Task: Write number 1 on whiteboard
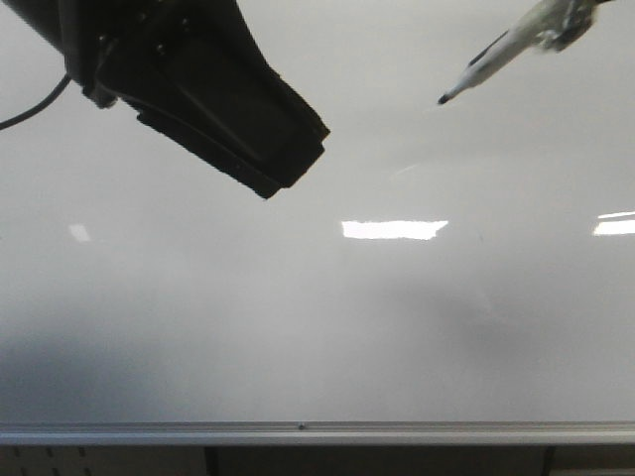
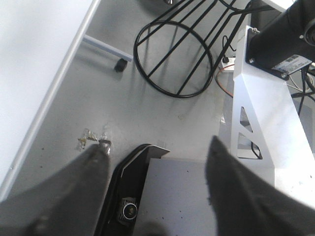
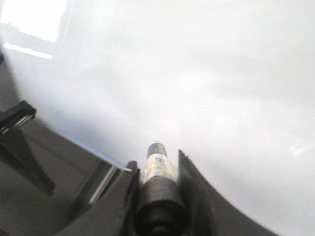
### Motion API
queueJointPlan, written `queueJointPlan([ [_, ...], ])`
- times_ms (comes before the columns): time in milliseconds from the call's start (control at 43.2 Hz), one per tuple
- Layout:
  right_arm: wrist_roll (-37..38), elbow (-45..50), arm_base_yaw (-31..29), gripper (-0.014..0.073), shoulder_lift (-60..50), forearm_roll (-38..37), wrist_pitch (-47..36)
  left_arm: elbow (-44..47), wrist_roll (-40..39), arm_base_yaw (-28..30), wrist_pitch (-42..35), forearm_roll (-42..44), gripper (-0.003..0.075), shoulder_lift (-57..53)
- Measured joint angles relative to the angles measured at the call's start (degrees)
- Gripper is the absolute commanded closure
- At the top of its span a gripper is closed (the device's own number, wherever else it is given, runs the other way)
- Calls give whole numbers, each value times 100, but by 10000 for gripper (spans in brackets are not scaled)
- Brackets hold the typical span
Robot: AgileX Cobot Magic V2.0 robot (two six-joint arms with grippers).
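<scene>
The whiteboard fills the front view, glossy pale grey, with a silver rail along its lower edge. No number 1 or other black stroke shows on it. My right gripper is shut on a black-tipped marker. In the front view the marker slants down-left from the upper right corner, its tip close to the board; I cannot tell if it touches. My left gripper is open and empty. In the front view it hangs as a black shape at the upper left, before the board.
Bright rectangular light reflections lie on the board at mid height. The left wrist view shows grey floor, a black wire frame, a white arm bracket and the board's edge. A black cable hangs at the far left.
</scene>
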Motion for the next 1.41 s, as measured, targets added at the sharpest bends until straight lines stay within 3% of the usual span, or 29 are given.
queueJointPlan([
  [92, -9, 295, -2, 660, -519, 0, -469, -113, 0, 0, 0, 0, 688, 0],
  [139, -9, 414, -2, 660, -738, 0, -637, -170, 0, 0, -31, 21, 738, 0],
  [324, -22, 544, -2, 660, -1082, 0, -932, -234, -251, 0, -575, 281, 741, -67],
  [462, -22, 553, -2, 660, -1095, 0, -1013, -79, -1342, 103, -1627, 1021, 741, -501],
  [647, -22, 557, -2, 660, -1095, 0, -1168, 971, -2988, 437, -3378, 2067, 741, -1736],
  [855, -55, 522, -2, 660, -810, 0, -1191, 2388, -3398, 1358, -4609, 2158, 741, -3192],
  [1110, -258, 342, 104, 654, 56, 10, -1270, 3171, -3435, 2415, -4748, 2158, 741, -4182],
  [1410, -478, -172, 430, 654, 1068, 20, -1868, 3209, -3435, 2519, -4748, 2158, 741, -4246],
])
